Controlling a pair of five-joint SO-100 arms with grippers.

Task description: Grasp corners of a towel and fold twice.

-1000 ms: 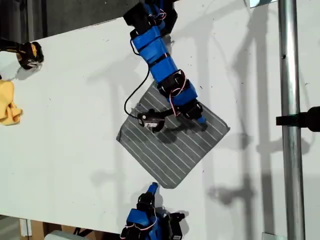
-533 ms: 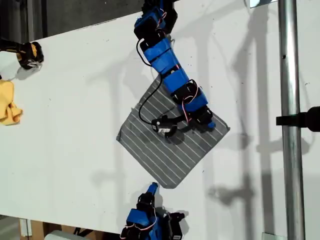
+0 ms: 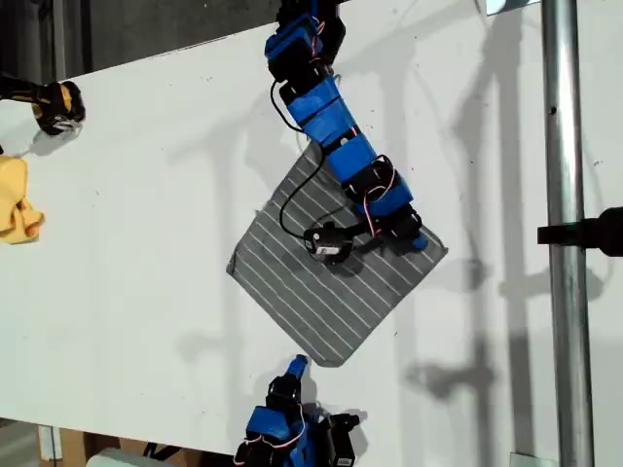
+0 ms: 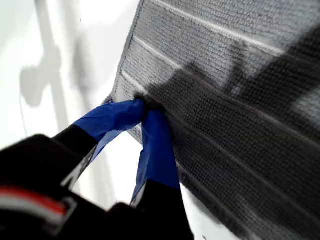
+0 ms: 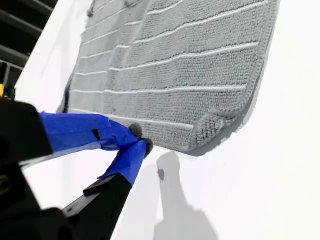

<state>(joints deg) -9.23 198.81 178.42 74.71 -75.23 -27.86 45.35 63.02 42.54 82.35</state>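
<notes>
White table (image 3: 146,243) | towel (image 3: 321,292) flat, lying diagonally, corners diamond-wise

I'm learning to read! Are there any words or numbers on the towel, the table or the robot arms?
No readable text anywhere in these views.
The towel: only thin white stripes, no label showing.
My first gripper and my second gripper: plain blue tape, no writing.
The table: bare white, no marks to read.

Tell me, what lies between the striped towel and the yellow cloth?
Nothing: in the exterior view, only bare white table separates the towel from the yellow cloth.
</notes>
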